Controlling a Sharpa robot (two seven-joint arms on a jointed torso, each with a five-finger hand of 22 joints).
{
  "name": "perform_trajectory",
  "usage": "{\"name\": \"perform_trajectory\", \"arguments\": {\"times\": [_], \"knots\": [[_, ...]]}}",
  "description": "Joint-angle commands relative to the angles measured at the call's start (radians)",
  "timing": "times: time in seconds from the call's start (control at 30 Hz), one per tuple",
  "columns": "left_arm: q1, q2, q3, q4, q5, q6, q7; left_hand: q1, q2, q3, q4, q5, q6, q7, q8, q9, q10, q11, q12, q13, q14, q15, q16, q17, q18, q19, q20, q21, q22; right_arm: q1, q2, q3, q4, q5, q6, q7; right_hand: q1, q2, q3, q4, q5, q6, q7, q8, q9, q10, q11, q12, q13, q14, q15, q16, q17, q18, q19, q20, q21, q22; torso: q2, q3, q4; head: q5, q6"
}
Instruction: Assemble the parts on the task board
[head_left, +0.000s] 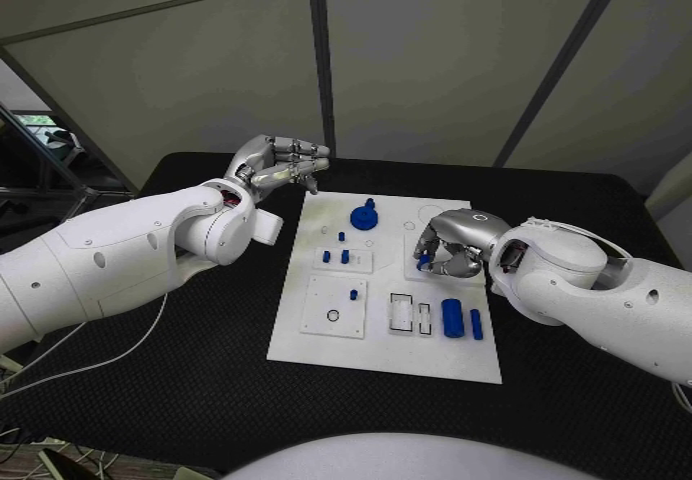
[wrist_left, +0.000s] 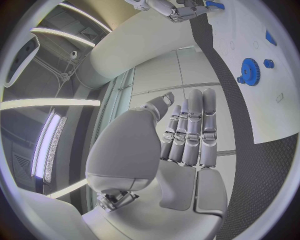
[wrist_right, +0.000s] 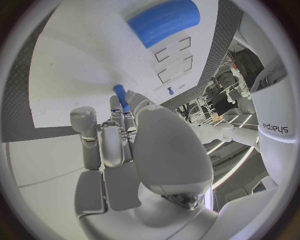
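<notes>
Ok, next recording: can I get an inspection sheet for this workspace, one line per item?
Surface: black table, white rectangular task board in its middle.
Job's things: blue gear-shaped part at the board's far end; thick blue cylinder and thin blue rod lying side by side; small blue pegs.
Clutter: nothing seen.
Hands: left hand raised beside the board, holding nothing; right hand over the board, fingers pinching a small blue pin.
Cables: white cable across the table's left.
Surroundings: grey panel walls.

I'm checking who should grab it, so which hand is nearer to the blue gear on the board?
Left, slightly. The left hand hovers off the board's far left corner, beside the blue gear; the right hand is over the board, nearer the robot.
</notes>
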Motion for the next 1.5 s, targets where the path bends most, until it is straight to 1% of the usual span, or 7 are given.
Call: {"name": "perform_trajectory", "arguments": {"times": [0.03, 0.17, 0.4, 0.6, 0.83, 1.13, 1.5], "knots": [[0.001, 0.0, 0.001, -0.001, 0.003, 0.008, 0.002, -0.003, 0.009, -0.004, 0.0, -0.004, -0.002, 0.001, 0.002, 0.0, -0.006, 0.001, 0.003, -0.001, -0.004, 0.0, -0.007, -0.002, -0.018, -0.001, 0.002, -0.003, -0.002, 0.001, -0.009, 0.001, 0.029, -0.011, -0.111, 0.013, 0.022, 0.01, 0.019, -0.008, 0.007, 0.01, -0.001, 0.005, 0.005, 0.014, -0.001, -0.011, 0.003, 0.048, -0.007, 0.004, 0.0, -0.009, 0.006, -0.002, 0.007, 0.005, -0.001, -0.0001, 0.0004, -0.001, 0.001], [0.001, 0.0, 0.001, -0.002, 0.003, 0.008, 0.002, -0.003, 0.009, -0.004, 0.0, -0.004, -0.002, 0.001, 0.002, 0.0, -0.006, 0.001, 0.003, -0.001, -0.004, 0.0, -0.007, -0.002, -0.018, -0.001, 0.002, -0.003, -0.002, 0.001, -0.032, 0.002, 0.073, 0.012, -0.147, 0.015, 0.018, 0.007, 0.027, -0.012, 0.004, 0.012, 0.001, 0.005, 0.005, 0.017, -0.002, -0.017, 0.004, 0.047, -0.007, 0.003, -0.002, -0.009, 0.005, -0.002, 0.008, 0.006, -0.003, -0.0007, 0.0004, -0.001, 0.003], [0.001, 0.001, 0.001, -0.006, 0.003, 0.004, -0.001, -0.002, 0.01, -0.005, 0.0, -0.004, -0.002, 0.001, 0.002, 0.0, -0.006, 0.001, 0.004, -0.001, -0.004, 0.0, -0.007, -0.002, -0.018, -0.001, 0.002, -0.003, -0.002, 0.002, -0.051, 0.031, 0.15, 0.076, -0.17, 0.019, 0.015, 0.004, 0.034, -0.016, 0.001, 0.013, 0.0, 0.004, 0.005, 0.02, -0.001, -0.021, 0.005, 0.048, -0.007, 0.008, 0.007, -0.011, 0.01, -0.002, 0.016, 0.017, -0.001, -0.0016, 0.0011, -0.001, 0.005], [0.001, 0.005, 0.001, -0.007, 0.003, 0.004, -0.001, -0.002, 0.01, -0.005, 0.0, -0.004, -0.002, 0.001, 0.002, 0.0, -0.006, 0.001, 0.004, -0.001, -0.004, 0.0, -0.007, -0.002, -0.018, -0.001, 0.002, -0.003, -0.002, 0.002, 0.003, 0.032, 0.16, 0.11, -0.163, 0.034, 0.014, 0.003, 0.038, -0.018, 0.002, 0.013, 0.001, 0.003, 0.005, 0.021, -0.001, -0.024, 0.005, 0.049, -0.007, 0.01, 0.009, -0.012, 0.011, -0.002, 0.017, 0.019, 0.0, -0.0021, 0.002, 0.003, 0.002], [0.001, 0.017, 0.001, -0.011, 0.003, 0.007, -0.002, -0.002, 0.012, -0.005, 0.001, -0.003, -0.002, 0.001, 0.003, 0.0, -0.006, 0.001, 0.005, -0.001, -0.003, 0.0, -0.007, -0.002, -0.018, -0.001, 0.002, -0.004, -0.002, 0.002, 0.076, -0.036, 0.159, 0.094, -0.147, 0.056, 0.01, 0.002, 0.044, -0.021, 0.007, 0.013, 0.002, 0.002, 0.004, 0.022, 0.0, -0.029, 0.006, 0.048, -0.006, 0.008, 0.005, -0.011, 0.008, -0.002, 0.016, 0.015, -0.001, -0.0019, 0.005, 0.015, -0.005], [0.001, 0.026, 0.001, -0.014, 0.003, 0.012, -0.005, -0.002, 0.013, -0.005, 0.001, -0.003, -0.002, 0.001, 0.003, 0.0, -0.007, 0.001, 0.005, -0.001, -0.003, 0.0, -0.007, -0.003, -0.018, -0.001, 0.002, -0.004, -0.003, 0.001, 0.159, -0.101, 0.13, 0.078, -0.124, 0.078, 0.003, -0.002, 0.049, -0.023, 0.01, 0.01, 0.003, -0.001, 0.003, 0.022, 0.001, -0.036, 0.007, 0.048, -0.005, 0.009, 0.006, -0.01, 0.005, -0.002, 0.015, 0.013, -0.001, -0.002, 0.0025, 0.024, -0.007], [0.001, 0.029, 0.001, -0.014, 0.003, 0.013, -0.006, -0.002, 0.013, -0.005, 0.001, -0.003, -0.002, 0.001, 0.003, 0.0, -0.007, 0.001, 0.006, -0.001, -0.003, 0.0, -0.007, -0.003, -0.018, -0.001, 0.002, -0.004, -0.003, -0.002, 0.195, -0.12, 0.091, 0.056, -0.1, 0.08, -0.004, -0.006, 0.052, -0.025, 0.012, 0.008, 0.005, -0.004, 0.002, 0.021, 0.003, -0.042, 0.007, 0.047, -0.004, 0.01, 0.007, -0.01, 0.002, -0.001, 0.014, 0.012, 0.0, -0.0018, 0.0043, 0.03, -0.009]]}}
